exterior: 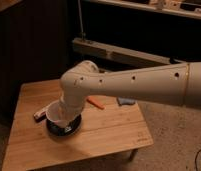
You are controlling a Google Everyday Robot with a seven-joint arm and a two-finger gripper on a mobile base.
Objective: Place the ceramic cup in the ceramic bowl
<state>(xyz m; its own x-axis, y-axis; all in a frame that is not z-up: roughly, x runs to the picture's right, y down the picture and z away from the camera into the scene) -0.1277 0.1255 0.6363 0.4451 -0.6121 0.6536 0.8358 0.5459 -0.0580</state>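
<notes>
On desk [109, 137], camera view: ceramic bowl [70, 131], black, left of centre. Ceramic cup [56, 115], white, over the bowl, against my hand [68, 111]; hand's grip I cannot tell. Nearby: packet [40, 114], orange item [96, 103], blue cloth [126, 101].

Tool [67, 113] over glossy black ceramic bowl [70, 129]; ceramic cup [56, 115] smooth white; table [106, 136] matt wood.
</notes>
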